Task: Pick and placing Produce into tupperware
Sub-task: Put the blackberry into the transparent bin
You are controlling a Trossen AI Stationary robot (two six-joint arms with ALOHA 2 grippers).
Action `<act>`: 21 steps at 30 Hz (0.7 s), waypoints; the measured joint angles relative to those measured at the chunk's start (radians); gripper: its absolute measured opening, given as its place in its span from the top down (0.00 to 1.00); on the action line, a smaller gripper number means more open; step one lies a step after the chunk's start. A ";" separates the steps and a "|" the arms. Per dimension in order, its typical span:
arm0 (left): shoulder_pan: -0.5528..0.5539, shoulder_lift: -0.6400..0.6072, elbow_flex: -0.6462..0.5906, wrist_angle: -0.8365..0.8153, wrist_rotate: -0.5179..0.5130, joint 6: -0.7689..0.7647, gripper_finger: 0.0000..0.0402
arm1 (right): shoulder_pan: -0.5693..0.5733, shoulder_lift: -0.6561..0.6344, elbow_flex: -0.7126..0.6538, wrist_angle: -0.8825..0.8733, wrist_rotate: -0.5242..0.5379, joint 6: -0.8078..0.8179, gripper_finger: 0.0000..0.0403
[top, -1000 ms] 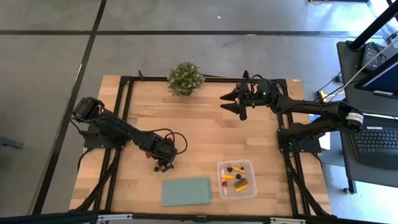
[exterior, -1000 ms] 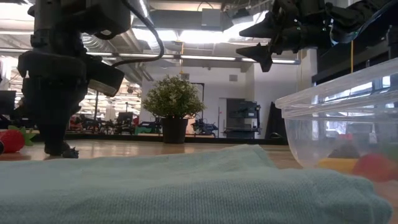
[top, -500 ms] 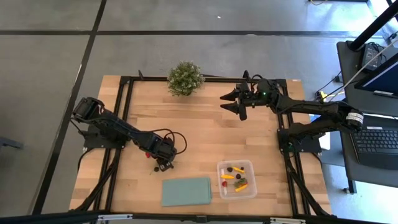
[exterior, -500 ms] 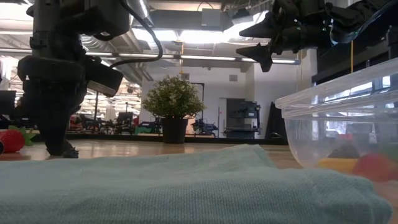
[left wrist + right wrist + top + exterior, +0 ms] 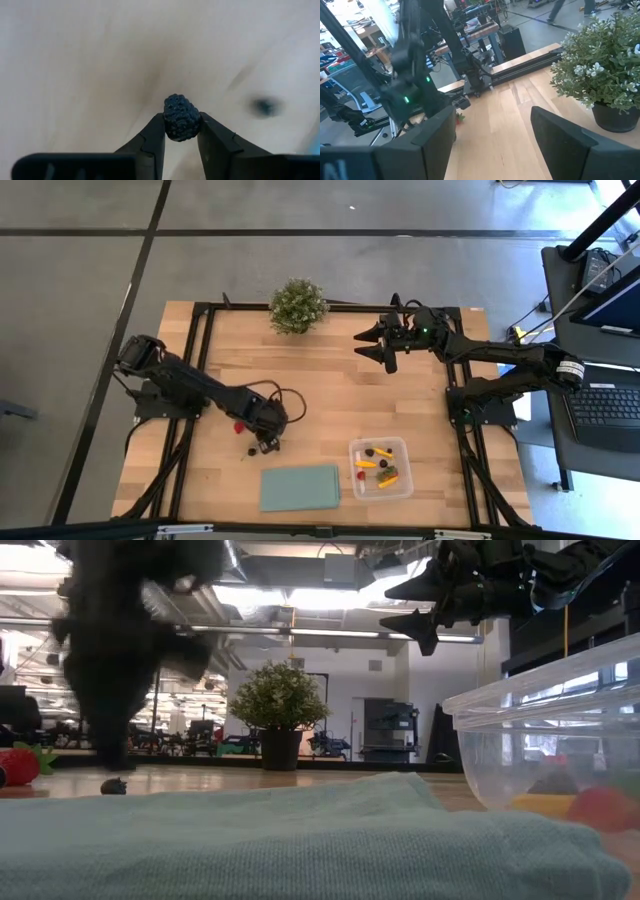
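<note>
My left gripper is shut on a dark bumpy berry at the table's near left; it shows blurred in the low view. A second dark berry and a red strawberry lie on the wood beside it. The clear tupperware stands at the near right and holds several pieces of produce. My right gripper hangs open, high over the far right of the table, with nothing between its fingers. My left gripper pinches the dark berry between its two fingers, one on each of the berry's sides, at their free ends. The fingers come from above, pointing down. The berry is off the wood, and about half of it stands out beyond the fingertips.
A pale-green cloth lies at the near edge, left of the tupperware. A potted plant stands at the far edge. Bare wood lies between the left gripper and the tupperware.
My left gripper has shut on the dark berry and risen from the table with it, moving a little toward the right edge. The other dark berry has stayed on the wood where the gripper stood.
</note>
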 joint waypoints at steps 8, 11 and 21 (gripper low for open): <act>0.120 -0.065 0.196 0.026 -0.036 0.371 0.79 | 0.000 0.000 0.000 0.001 0.000 0.000 0.36; 0.170 -0.056 0.269 0.021 -0.061 0.544 0.79 | 0.000 0.000 0.000 0.001 0.007 0.000 0.36; 0.253 -0.042 0.426 0.410 0.128 0.829 0.79 | -0.003 0.000 0.000 0.001 0.012 -0.001 0.36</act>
